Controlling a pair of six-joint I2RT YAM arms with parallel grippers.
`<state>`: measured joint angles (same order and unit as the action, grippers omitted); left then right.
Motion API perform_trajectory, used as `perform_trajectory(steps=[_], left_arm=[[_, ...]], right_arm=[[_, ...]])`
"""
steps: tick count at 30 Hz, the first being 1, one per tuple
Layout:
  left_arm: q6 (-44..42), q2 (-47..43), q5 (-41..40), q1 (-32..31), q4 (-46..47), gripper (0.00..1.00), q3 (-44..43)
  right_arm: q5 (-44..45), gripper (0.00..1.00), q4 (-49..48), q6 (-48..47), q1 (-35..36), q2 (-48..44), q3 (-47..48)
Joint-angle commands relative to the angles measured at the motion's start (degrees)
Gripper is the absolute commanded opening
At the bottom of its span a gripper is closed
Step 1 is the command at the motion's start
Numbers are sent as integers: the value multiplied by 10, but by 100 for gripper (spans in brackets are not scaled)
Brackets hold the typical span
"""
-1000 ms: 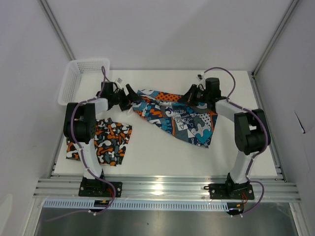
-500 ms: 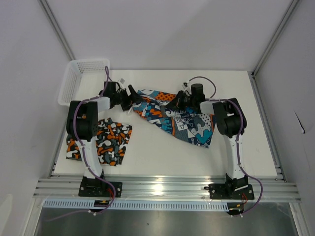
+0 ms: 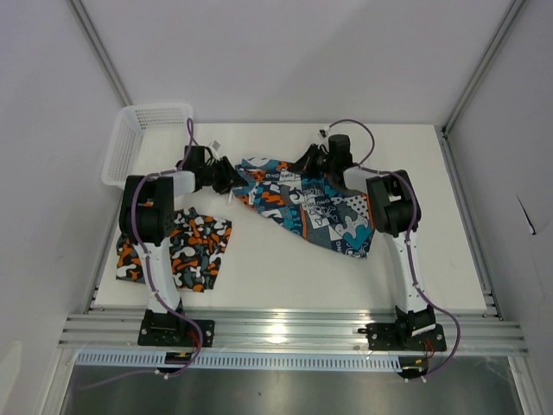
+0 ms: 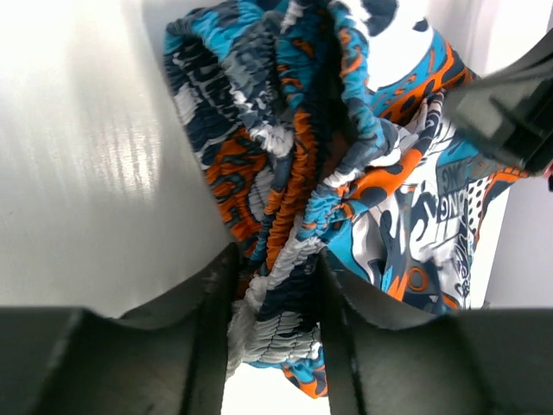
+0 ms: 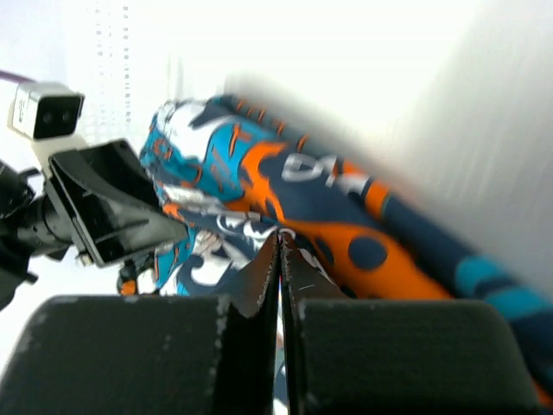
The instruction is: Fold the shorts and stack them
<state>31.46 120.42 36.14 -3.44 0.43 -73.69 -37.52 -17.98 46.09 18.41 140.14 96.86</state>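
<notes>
The teal-blue graphic shorts (image 3: 321, 213) lie crumpled across the middle of the table. Their gathered waistband (image 4: 289, 194) runs between the fingers of my left gripper (image 4: 275, 259), which presses it from both sides at the shorts' left end (image 3: 229, 179). My right gripper (image 3: 304, 162) is shut at the shorts' back edge, with nothing pinched in its tips (image 5: 280, 238). The two grippers sit close together. The camouflage shorts (image 3: 186, 246) lie folded flat at the front left, partly under the left arm.
A white mesh basket (image 3: 130, 143) stands at the back left corner, just left of the left gripper. A small white tag (image 3: 210, 141) lies near it. Bare table (image 3: 285, 272) stretches in front of the teal shorts. Walls close in on both sides.
My right gripper has travelled left along the back. The left gripper's jaws have closed in from wide open onto the waistband.
</notes>
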Motion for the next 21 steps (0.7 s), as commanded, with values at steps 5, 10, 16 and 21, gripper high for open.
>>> perform_trajectory(steps=[5,10,16,21], left_arm=[[-13,12,-4,-5,-15,31,-26],[-15,14,-5,-7,-19,24,-30],[-21,8,-14,-14,-36,0,-38],[-25,-15,-68,-34,-89,0,-41]], right_arm=[[39,1,42,-31,0,50,81],[49,1,51,-33,2,59,90],[34,4,49,-33,0,28,86],[12,13,86,-62,6,-39,81]])
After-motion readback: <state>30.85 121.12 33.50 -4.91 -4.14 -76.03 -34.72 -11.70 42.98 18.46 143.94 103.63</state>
